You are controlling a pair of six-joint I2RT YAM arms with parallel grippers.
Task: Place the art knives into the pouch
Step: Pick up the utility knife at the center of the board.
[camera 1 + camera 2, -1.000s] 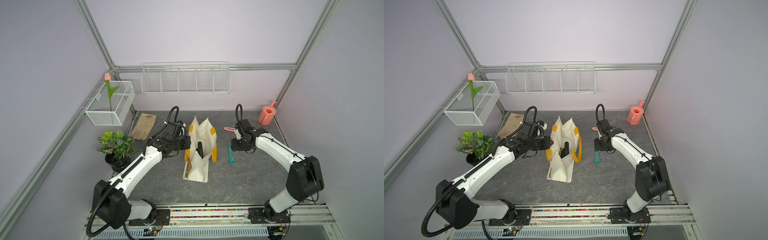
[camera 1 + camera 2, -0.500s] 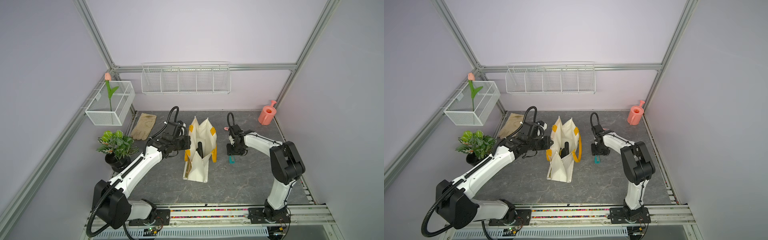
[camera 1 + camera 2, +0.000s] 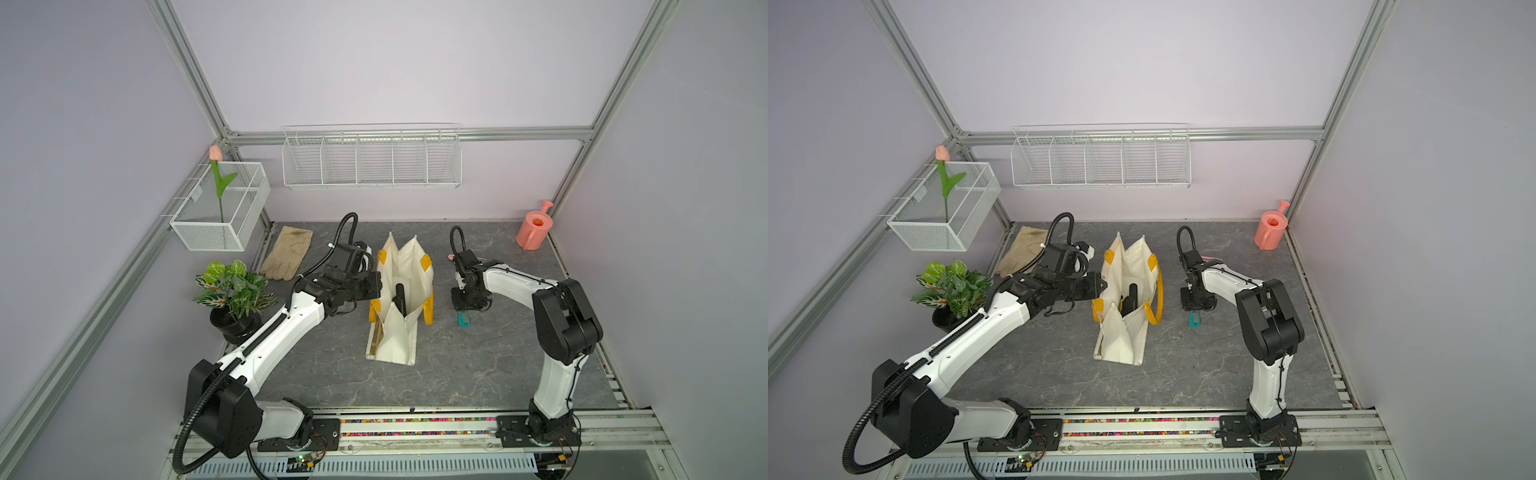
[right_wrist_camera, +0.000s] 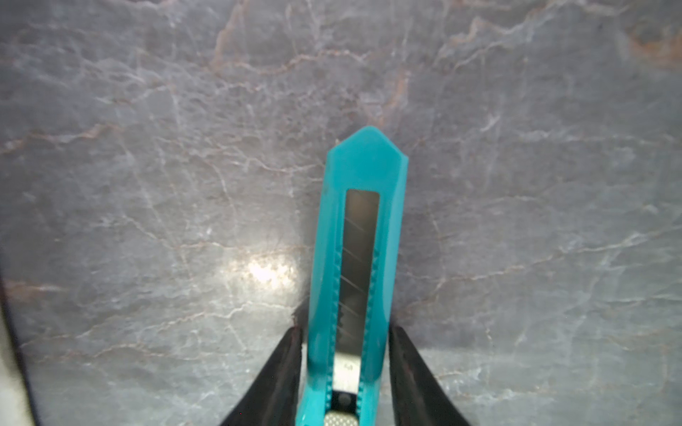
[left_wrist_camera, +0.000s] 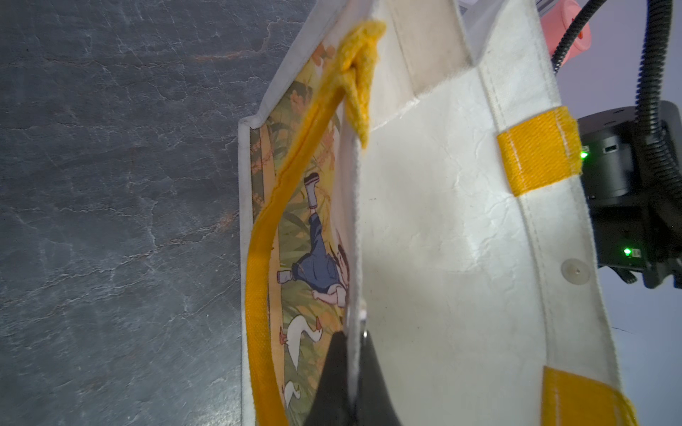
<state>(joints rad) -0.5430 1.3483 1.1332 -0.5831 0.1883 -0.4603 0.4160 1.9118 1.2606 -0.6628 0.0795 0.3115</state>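
Note:
The pouch (image 3: pixel 401 266) (image 3: pixel 1129 266) stands in the middle of the mat with its mouth open and its yellow handles hanging at the sides. My left gripper (image 3: pixel 377 286) (image 3: pixel 1102 284) (image 5: pixel 354 354) is shut on the pouch's left wall at the rim, one finger outside on the print and one inside on the plain cream (image 5: pixel 443 221). The teal art knife (image 3: pixel 464 319) (image 3: pixel 1194 319) (image 4: pixel 363 236) lies flat on the mat to the right of the pouch. My right gripper (image 3: pixel 467 305) (image 4: pixel 345 330) is down over its rear end, open, with a finger close on each side.
A dark upright shape (image 3: pixel 400 297) shows inside the pouch's mouth. A potted plant (image 3: pixel 232 291) and a glove (image 3: pixel 289 253) sit left of the left arm. At the back right corner is a pink watering can (image 3: pixel 534 226). Wire baskets (image 3: pixel 370 160) hang on the walls.
My right arm has folded in and brought its gripper down over the knife, and the jaws have narrowed around it. The left gripper and the pouch have not moved.

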